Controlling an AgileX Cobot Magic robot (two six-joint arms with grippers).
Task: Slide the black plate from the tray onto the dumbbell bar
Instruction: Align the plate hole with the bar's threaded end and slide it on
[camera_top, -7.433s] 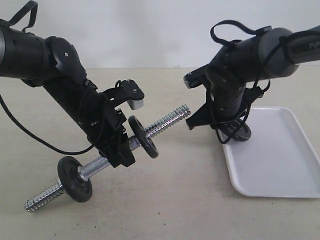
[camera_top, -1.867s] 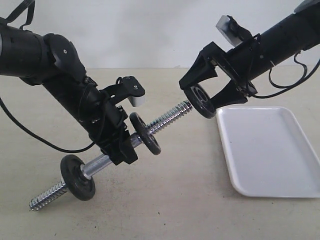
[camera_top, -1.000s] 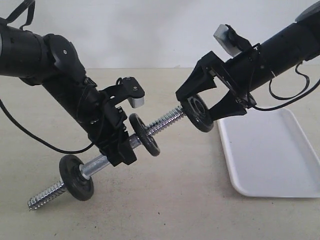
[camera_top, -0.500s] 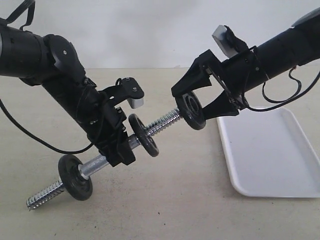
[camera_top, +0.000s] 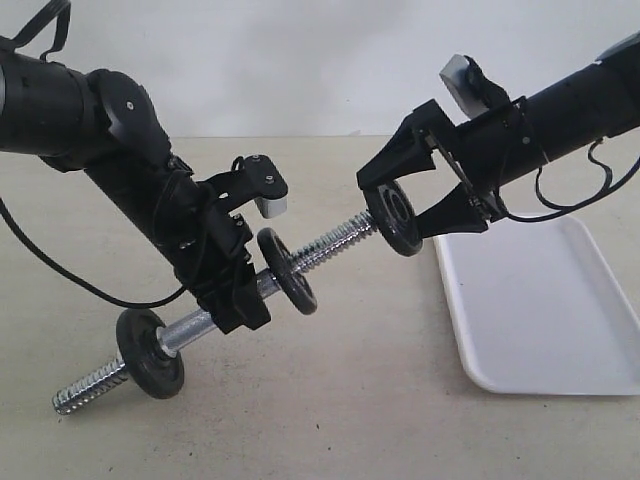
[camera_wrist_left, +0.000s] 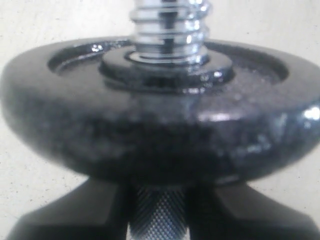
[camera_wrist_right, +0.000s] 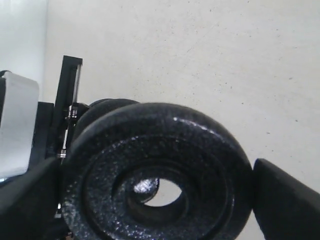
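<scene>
Ahead of the right fingers (camera_top: 452, 213), the dumbbell bar (camera_top: 335, 240) runs bare from the black plate (camera_top: 393, 218) they hold to 1 mounted disc (camera_top: 288, 271). Behind it, the left fingers (camera_top: 240, 300) block the bar. Open counter (camera_top: 350, 380) lies beneath.

matte black plate (camera_top: 397, 218), shiny chrome dumbbell bar (camera_top: 330, 245), plain white tray (camera_top: 545, 300), beige table (camera_top: 350, 410)

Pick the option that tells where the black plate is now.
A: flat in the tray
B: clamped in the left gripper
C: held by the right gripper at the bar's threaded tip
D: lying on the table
C: the right gripper holds the black plate on edge in the air at the threaded tip of the dumbbell bar, off the tray.
</scene>
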